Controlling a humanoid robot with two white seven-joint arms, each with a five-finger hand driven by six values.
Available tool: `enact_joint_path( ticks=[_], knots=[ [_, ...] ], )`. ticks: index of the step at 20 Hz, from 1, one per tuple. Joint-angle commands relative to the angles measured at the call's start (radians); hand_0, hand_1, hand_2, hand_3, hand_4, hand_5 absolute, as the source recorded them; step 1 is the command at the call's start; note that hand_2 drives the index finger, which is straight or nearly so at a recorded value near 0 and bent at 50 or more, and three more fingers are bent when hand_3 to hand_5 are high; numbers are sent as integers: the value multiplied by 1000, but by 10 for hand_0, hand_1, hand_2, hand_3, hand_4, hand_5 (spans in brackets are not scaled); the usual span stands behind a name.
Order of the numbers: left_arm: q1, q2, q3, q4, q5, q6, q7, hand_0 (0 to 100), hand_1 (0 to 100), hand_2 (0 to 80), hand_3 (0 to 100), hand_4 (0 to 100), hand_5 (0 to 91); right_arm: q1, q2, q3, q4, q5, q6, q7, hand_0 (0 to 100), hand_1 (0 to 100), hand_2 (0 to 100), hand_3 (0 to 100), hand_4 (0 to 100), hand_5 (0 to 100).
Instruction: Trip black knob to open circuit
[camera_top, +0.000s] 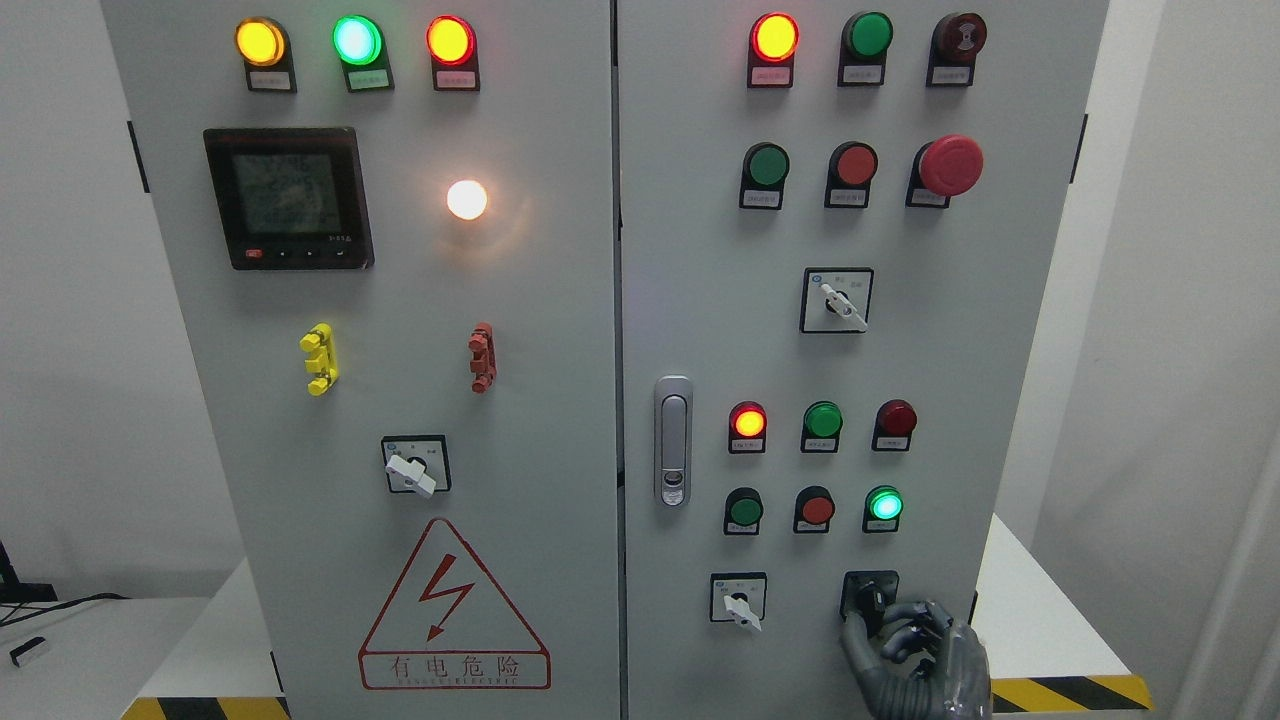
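Right hand (915, 650) at black knob (868, 597), fingers curled round it. Likely best: grip firmly, twist squarely, avoid slipping off. Left hand unseen.

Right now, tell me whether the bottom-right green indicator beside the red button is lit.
Lit. The green indicator glows bright with a pale centre, unlike the dull red lamp above it.

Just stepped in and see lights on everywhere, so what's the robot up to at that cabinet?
The robot's right hand is at the black knob in the bottom right corner of the grey electrical cabinet, its fingers curled around it. This looks like the start of tripping the knob. Several indicator lamps are lit, including a green one just above the knob. The left hand is out of view.
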Motion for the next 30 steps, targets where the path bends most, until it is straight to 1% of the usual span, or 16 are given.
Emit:
enact_joint_path(
  ticks=[1, 7, 27, 30],
  knots=[
    [0, 1, 0, 0, -31, 0, -1, 120, 389, 0, 0, 0, 0, -1, -2, 0, -2, 23, -2, 1, 305, 842, 520, 841, 823, 926],
    [0, 1, 0, 1, -31, 0, -1, 120, 389, 0, 0, 0, 0, -1, -3, -5, -2, 26, -14, 1, 306, 848, 519, 841, 821, 926],
    [0, -1, 0, 1, -31, 0, -1, 120, 389, 0, 0, 0, 0, 9, -6, -8, 7, 34, -16, 2, 321, 865, 503, 825, 817, 925],
    [0, 1, 0, 0, -31, 0, -1, 120, 389, 0, 0, 0, 0, 9, -6, -8, 7, 32, -16, 1, 300, 859, 508, 830, 821, 924]
  ],
)
